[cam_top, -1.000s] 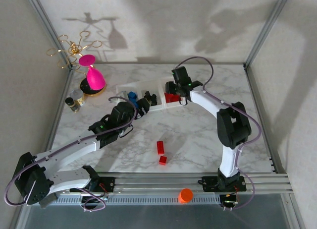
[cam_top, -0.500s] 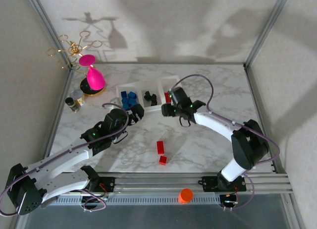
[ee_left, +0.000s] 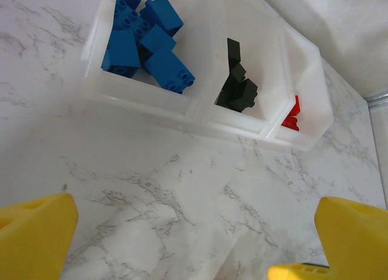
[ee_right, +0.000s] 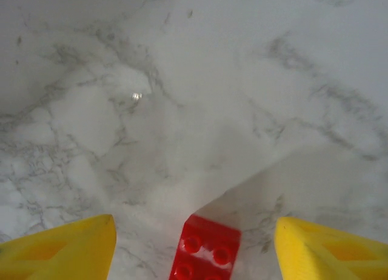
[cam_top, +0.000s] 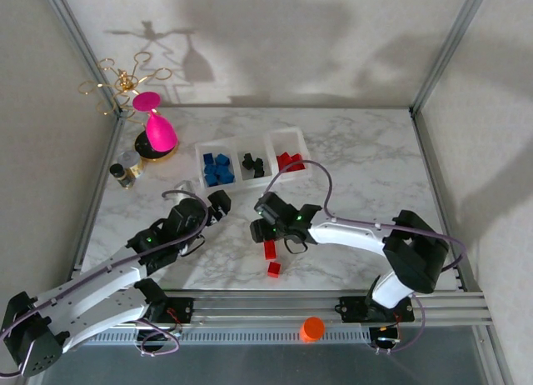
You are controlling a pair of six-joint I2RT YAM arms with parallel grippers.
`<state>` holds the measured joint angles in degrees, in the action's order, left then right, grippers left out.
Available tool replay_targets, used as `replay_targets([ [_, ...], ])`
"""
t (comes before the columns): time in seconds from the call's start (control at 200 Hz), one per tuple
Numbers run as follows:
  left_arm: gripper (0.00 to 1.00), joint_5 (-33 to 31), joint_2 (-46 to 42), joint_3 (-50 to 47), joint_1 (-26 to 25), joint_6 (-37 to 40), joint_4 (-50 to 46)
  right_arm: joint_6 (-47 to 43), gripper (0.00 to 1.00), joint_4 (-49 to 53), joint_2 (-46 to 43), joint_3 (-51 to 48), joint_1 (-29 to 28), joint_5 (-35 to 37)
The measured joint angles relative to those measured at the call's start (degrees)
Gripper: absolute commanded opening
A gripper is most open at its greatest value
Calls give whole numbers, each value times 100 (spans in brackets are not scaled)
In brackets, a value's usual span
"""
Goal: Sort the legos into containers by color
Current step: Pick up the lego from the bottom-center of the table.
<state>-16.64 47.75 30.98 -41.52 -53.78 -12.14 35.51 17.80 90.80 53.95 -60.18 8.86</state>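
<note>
From above, the tray (cam_top: 250,143) of three joined bins sits toward the counter's (cam_top: 366,177) far edge, about midway along it. The left bin holds the blue bricks (cam_top: 217,168), roughly half a dozen. The middle bin holds a small heap of black bricks (cam_top: 252,162), and the right bin a few red bricks (cam_top: 289,160). Two more red bricks lie loose nearer the near edge: one (cam_top: 269,250) just under the right jaws and the other (cam_top: 274,269) a little closer in. The left jaws hang over bare marble in front of the tray's left end. A pink glass (cam_top: 158,128) and a small jar (cam_top: 127,170) stand by the far left corner. One orange cap (cam_top: 312,327) rests on the rail at the near edge.

The left wrist camera shows both yellow fingers (ee_left: 36,231) spread wide with nothing between them. The tray (ee_left: 182,107) lies ahead, all three colours inside; the black heap (ee_left: 237,86) is too tangled to count.

At the right wrist, the fingers (ee_right: 60,250) stand partly open on either side of one red brick (ee_right: 205,256). They are clear of it on both sides, holding nothing.
</note>
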Motion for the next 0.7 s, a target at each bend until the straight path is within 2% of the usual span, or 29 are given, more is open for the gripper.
replay_targets([
  [0.21, 100, -55, -98, -111, 0, -52, -70, 372, 63, 70, 490, -9, -387, 195],
  [0.696, 100, -55, -116, -122, 0, -55, -103, 597, 35, 140, 734, -55, -496, 479],
])
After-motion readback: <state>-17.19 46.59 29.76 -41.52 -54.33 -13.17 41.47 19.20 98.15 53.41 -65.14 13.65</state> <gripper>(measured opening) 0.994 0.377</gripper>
